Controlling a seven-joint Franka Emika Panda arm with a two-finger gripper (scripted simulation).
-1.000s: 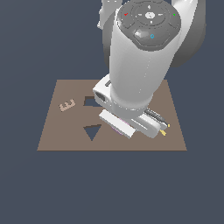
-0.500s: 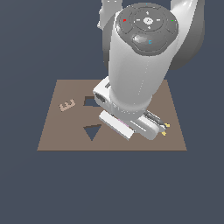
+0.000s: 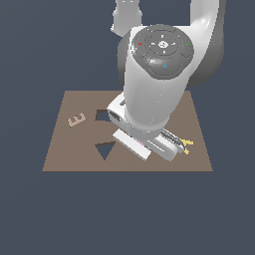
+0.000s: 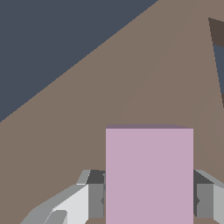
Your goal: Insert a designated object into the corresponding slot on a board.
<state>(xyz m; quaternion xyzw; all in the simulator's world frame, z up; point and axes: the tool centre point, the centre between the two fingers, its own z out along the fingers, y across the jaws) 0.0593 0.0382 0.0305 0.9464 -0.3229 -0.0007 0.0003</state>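
Slightly shifted, end effector (image 4: 148, 199) still clamping tile (image 4: 149, 175)

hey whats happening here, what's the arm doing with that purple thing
A single robot arm is working over a brown board. In the wrist view its gripper has a finger on each side of a lilac tile, apparently clamped on it. The rectangular slot and the triangular cutout are both open, so the tile is not inserted yet. A small tan E-shaped piece and a yellow piece, half hidden by the arm, lie on the board.
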